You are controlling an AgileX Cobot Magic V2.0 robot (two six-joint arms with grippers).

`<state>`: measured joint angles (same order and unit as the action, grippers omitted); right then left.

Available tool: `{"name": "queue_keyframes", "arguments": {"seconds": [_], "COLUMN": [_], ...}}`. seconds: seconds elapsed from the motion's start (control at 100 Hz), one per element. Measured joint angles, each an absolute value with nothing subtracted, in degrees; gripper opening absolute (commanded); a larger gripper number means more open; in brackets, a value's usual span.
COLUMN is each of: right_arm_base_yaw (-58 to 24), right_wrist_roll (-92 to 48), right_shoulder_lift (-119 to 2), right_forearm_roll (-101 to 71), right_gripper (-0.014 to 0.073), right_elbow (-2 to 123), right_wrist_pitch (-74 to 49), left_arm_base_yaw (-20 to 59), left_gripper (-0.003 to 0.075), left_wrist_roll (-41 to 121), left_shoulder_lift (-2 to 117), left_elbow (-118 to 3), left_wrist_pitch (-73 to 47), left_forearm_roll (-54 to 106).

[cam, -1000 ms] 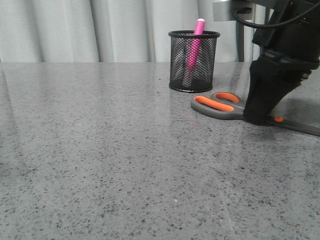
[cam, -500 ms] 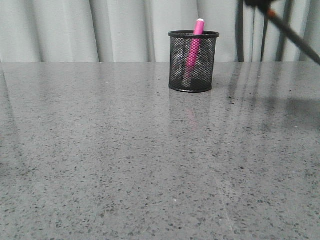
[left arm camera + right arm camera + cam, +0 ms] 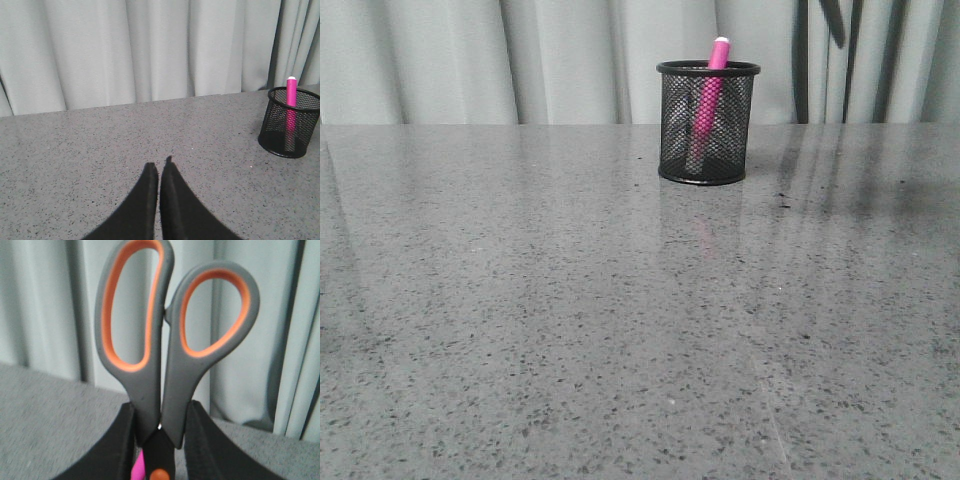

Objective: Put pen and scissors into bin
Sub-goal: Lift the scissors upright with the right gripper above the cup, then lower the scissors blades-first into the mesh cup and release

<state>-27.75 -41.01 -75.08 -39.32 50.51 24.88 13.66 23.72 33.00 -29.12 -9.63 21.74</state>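
The bin (image 3: pixel 708 122) stands on the far middle of the table with the pen (image 3: pixel 710 92) upright inside it, its whitish cap above the rim. In the front view only a dark blade tip of the scissors (image 3: pixel 833 18) hangs down at the top edge, right of the bin. My right gripper (image 3: pixel 161 409) is shut on the scissors (image 3: pixel 150 385) just above the orange pivot, handles pointing up; the pen (image 3: pixel 138 468) shows pink below. My left gripper (image 3: pixel 159 167) is shut and empty over the table, left of the bin (image 3: pixel 291 131) and the pen (image 3: pixel 291 95).
The grey speckled table (image 3: pixel 570 300) stretches wide in front of the bin. A pale curtain (image 3: pixel 520 60) hangs behind the table's far edge. Neither arm shows in the front view.
The scissors lay on the table right of the bin under my right gripper. They have been lifted up out of the front view, and the blade has swung from slanted to nearly vertical.
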Motion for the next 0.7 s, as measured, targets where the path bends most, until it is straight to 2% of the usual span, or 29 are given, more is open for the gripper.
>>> {"name": "queue_keyframes", "arguments": {"seconds": [0.23,0.52,0.7], "right_arm_base_yaw": [-28.50,-28.63,-28.63], "right_wrist_roll": [-31.27,-30.10,-30.00], "right_shoulder_lift": [-83.60,-94.82,-99.41], "right_forearm_roll": [-30.88,-28.80,-28.70], "right_gripper": [-0.0076,-0.0076,-0.0076], "right_elbow": [55.23,65.04,66.54], "right_wrist_pitch": [31.82,35.09,35.45], "left_arm_base_yaw": [13.66,13.66,13.66], "left_gripper": [-0.0019,-0.0019,-0.0019], "left_wrist_roll": [23.72,23.72,23.72], "left_shoulder_lift": [33.00,33.00,33.00], "left_elbow": [-29.12,-29.12,-29.12], "left_wrist_pitch": [-9.63,-9.63,-9.63], "left_forearm_roll": [21.74,21.74,21.74]}}
